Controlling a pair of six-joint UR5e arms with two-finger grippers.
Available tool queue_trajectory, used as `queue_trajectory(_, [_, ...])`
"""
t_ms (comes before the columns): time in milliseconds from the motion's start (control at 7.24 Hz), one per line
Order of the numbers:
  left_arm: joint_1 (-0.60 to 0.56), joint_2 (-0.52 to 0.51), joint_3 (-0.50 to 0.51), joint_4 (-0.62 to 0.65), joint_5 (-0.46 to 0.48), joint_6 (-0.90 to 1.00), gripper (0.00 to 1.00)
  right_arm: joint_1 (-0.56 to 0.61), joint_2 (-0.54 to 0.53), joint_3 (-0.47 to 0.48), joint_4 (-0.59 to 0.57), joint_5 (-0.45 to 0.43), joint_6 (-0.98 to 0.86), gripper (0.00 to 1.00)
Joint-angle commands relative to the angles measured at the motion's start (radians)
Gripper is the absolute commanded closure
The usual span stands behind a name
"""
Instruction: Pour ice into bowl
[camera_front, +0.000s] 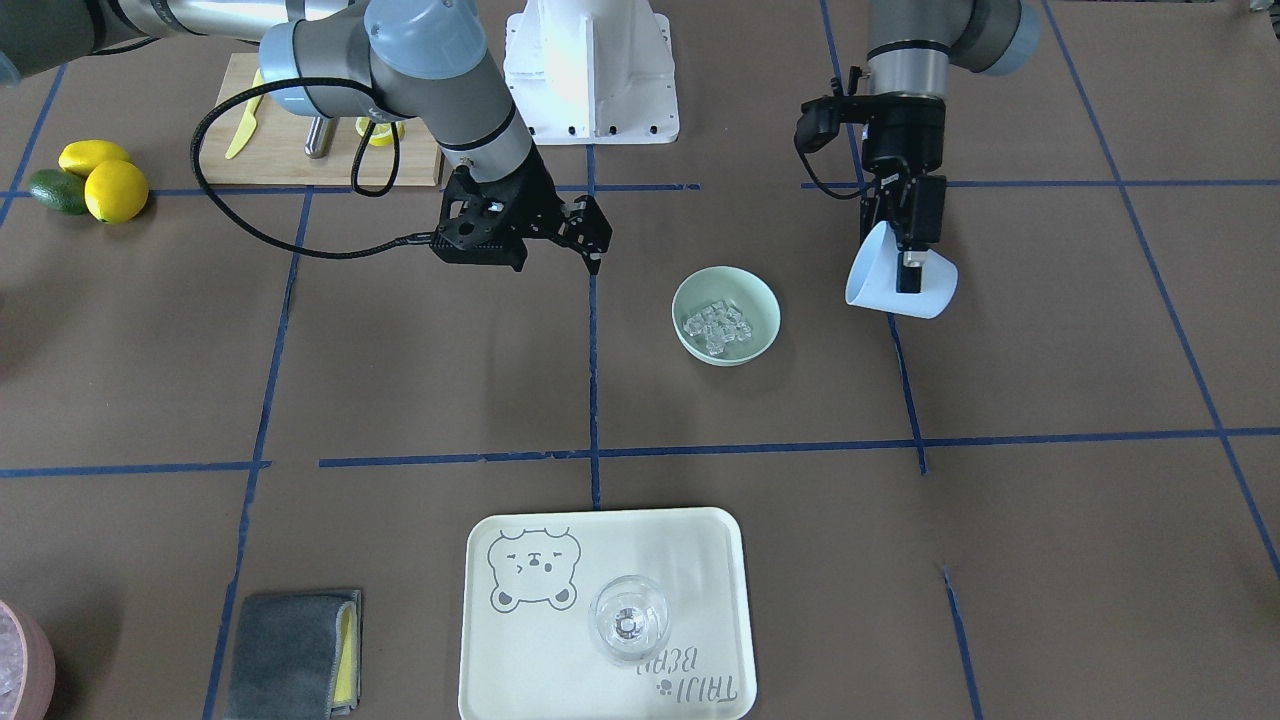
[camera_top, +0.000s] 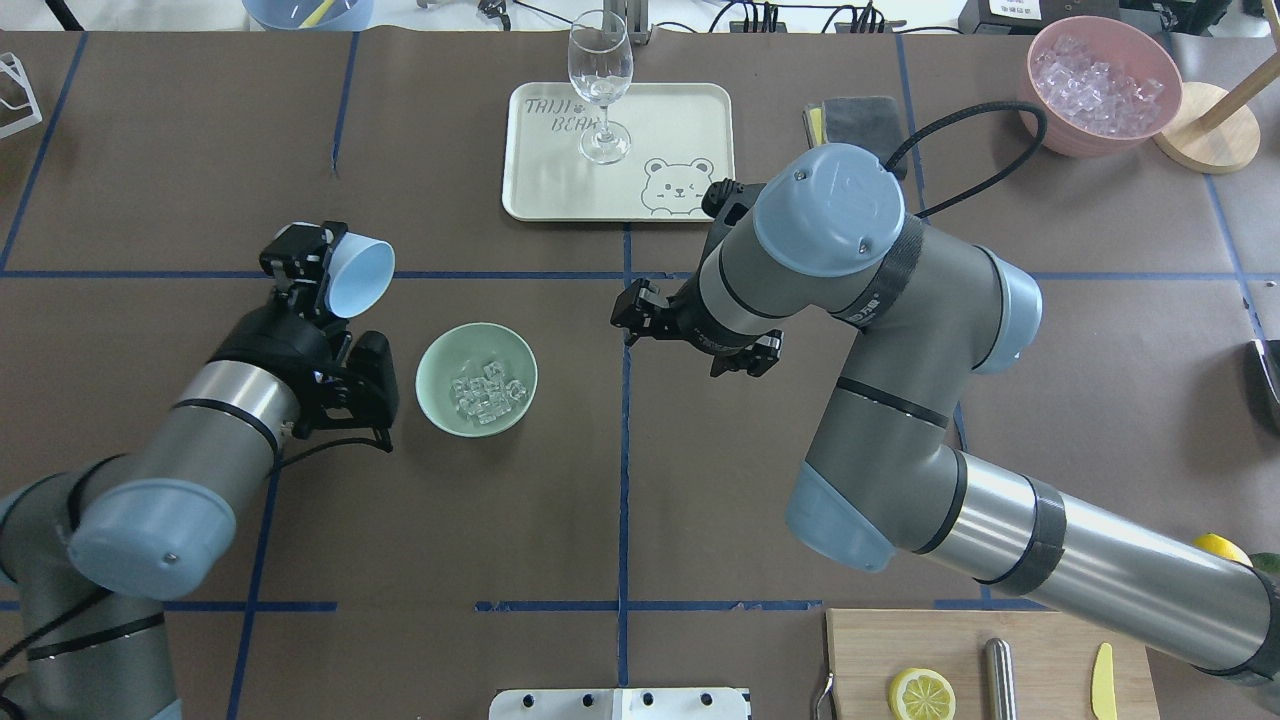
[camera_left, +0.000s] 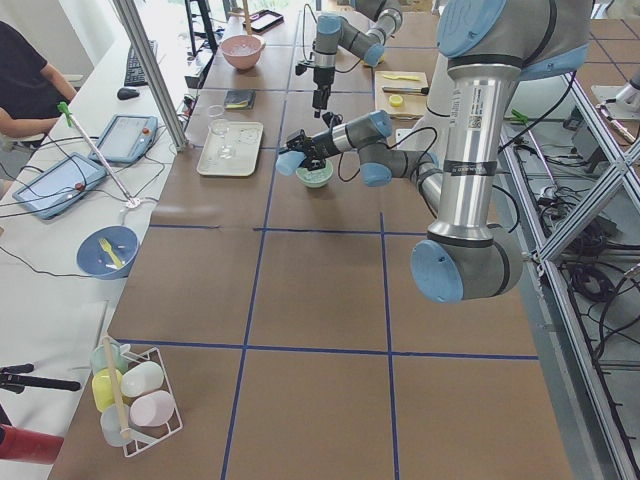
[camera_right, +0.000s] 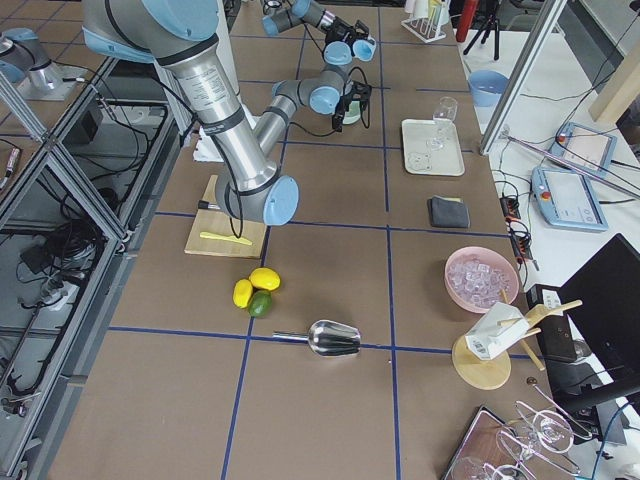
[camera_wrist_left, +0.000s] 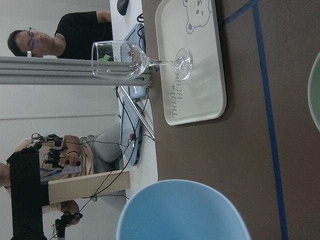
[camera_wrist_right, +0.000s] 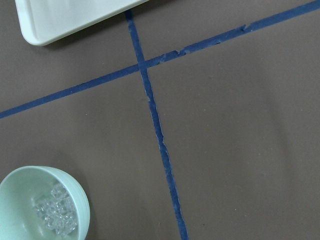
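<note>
Mint bowl (camera_front: 765, 310) of clear ice (camera_front: 716, 327) on the worktop (camera_front: 400, 380), left tool (camera_front: 907, 268) near it gripping a tilted blue cup (camera_front: 936, 292), right tool (camera_front: 592, 236) parted and empty opposite, glass (camera_front: 628, 620) on tray (camera_front: 705, 560) well apart

Mint-green bowl (camera_front: 727, 314) sits upright on the brown counter (camera_front: 600, 400). Small clear ice cubes (camera_front: 714, 327) lie piled in its bottom.

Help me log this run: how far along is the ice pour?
Done: the ice lies in the bowl. In hand: the left gripper holds the light blue cup tilted on its side, off to the bowl's side, with no ice showing inside. Left: probably only setting the cup down. The right gripper hangs open, empty.
</note>
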Motion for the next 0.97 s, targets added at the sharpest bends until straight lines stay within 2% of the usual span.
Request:
queue_trajectory(0, [-0.135, 0.075, -0.022, 0.0, -0.24, -0.258, 1.0, -0.047, 0.024, -0.015, 0.0, -0.065, 0.016, 0.0])
queue_trajectory(138, [-0.23, 0.124, -0.027, 0.0, -0.351, -0.259, 1.0, -0.071, 0.051, -0.041, 0.0, -0.103, 0.029, 0.0])
queue_trajectory(276, [-0.288, 0.162, -0.024, -0.006, -0.352, -0.284, 1.0, -0.093, 0.067, -0.053, 0.003, -0.131, 0.041, 0.0])
queue_trajectory(414, [-0.289, 0.163, -0.01, -0.006, -0.35, -0.435, 1.0, -0.12, 0.065, -0.064, 0.049, -0.172, 0.071, 0.0])
queue_trajectory(552, [-0.289, 0.158, -0.008, -0.006, -0.359, -0.566, 1.0, -0.133, 0.08, -0.114, 0.11, -0.2, 0.097, 0.0])
queue_trajectory(690, [-0.289, 0.158, -0.014, -0.008, -0.359, -0.596, 1.0, -0.133, 0.117, -0.166, 0.121, -0.202, 0.099, 0.0])
queue_trajectory(829, [-0.287, 0.158, -0.005, -0.008, -0.361, -0.731, 1.0, -0.133, 0.157, -0.214, 0.121, -0.202, 0.099, 0.0])
